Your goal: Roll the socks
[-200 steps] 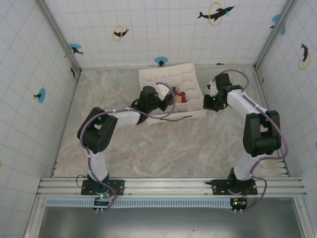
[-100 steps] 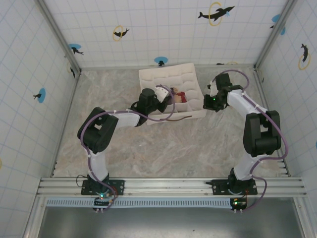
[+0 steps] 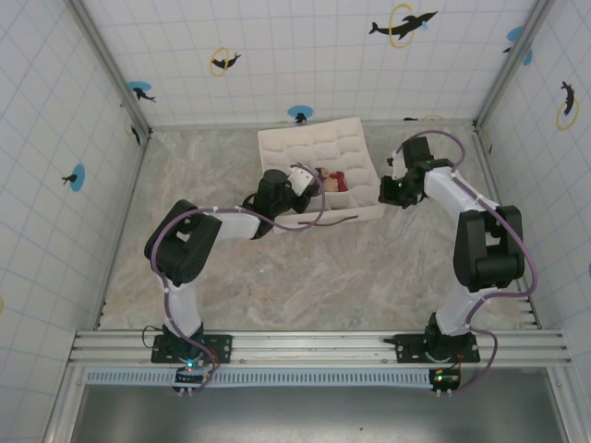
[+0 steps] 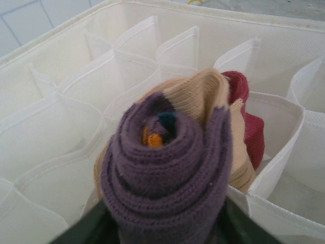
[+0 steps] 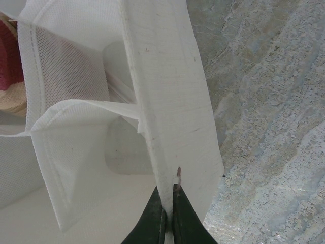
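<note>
Marbled tabletop (image 3: 323, 268), tiled walls. 2 socks (image 4: 167, 168), rolled into 1 soft, light, squashy bundle, are seen at a cell of organiser box (image 4: 61, 101). Left gripper (image 4: 170, 234) fingers flank the roll; squeezing or released cannot be told. Best gripped across the coil. Floppy dividers crowd it. Right gripper (image 5: 167, 206) is pinched closed on the box's outer wall.

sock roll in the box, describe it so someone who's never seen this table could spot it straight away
On the marble table, find the white gridded box at the far middle. The sock roll sits in one of its middle cells. It is a dark purple spiral with some beige, next to a separate beige and dark red sock roll among pale empty cells.
</note>
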Motion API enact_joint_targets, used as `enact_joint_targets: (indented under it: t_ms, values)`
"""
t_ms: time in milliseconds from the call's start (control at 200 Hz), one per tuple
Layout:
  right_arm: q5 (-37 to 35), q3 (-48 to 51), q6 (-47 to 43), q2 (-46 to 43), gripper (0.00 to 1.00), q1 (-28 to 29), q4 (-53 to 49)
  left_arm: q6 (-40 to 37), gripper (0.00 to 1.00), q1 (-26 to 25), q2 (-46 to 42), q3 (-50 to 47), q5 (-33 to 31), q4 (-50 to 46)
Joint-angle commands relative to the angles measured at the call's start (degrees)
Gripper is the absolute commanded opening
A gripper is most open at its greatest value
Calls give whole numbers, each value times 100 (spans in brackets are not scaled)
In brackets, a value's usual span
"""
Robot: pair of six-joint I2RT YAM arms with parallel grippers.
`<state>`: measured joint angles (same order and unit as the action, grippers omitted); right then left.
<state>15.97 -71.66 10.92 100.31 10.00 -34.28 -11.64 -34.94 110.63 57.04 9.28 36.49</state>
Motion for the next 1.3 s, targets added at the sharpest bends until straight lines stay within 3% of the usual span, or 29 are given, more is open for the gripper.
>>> enact_joint_targets:
  t_ms: [0,90,245,385,480,535,751,1001,1021,1156,1256,1271,1296]
  values:
    - [-75,363,90,261,0,-14,-914,-39,49,18,-125,27,-66,-77]
    - [-63,381,101,244,0,-7,-917,30,50,22,-179,18,-81,-121]
    - [-59,398,104,199,0,-20,-916,25,67,27,-290,53,-45,-406]
    - [-37,384,129,74,0,-24,-936,-22,74,63,-421,133,57,-768]
    - [-25,367,144,-30,0,-25,-932,52,85,134,-533,290,221,-1155]
    - [63,421,189,-73,0,-24,-852,163,97,187,-652,371,363,-1322]
    - [410,763,683,-306,0,82,-221,533,98,379,-1067,906,729,-1966]
    - [43,1287,2048,-626,0,487,1059,1349,98,744,-1510,1212,638,-2575]
    - [31,1268,2069,-641,3,506,1092,1395,98,770,-1588,1135,600,-2557]
    - [-101,1060,1911,-894,46,444,915,1837,98,1005,-1962,781,268,-2699]
    - [-398,945,1526,-1251,75,370,809,1760,98,1577,-2469,69,308,-2416]
    - [-454,960,1455,-1319,80,364,830,1746,98,1680,-2561,-43,380,-2277]
    - [-593,997,1372,-1445,98,361,891,1743,97,1839,-2688,-382,478,-2062]
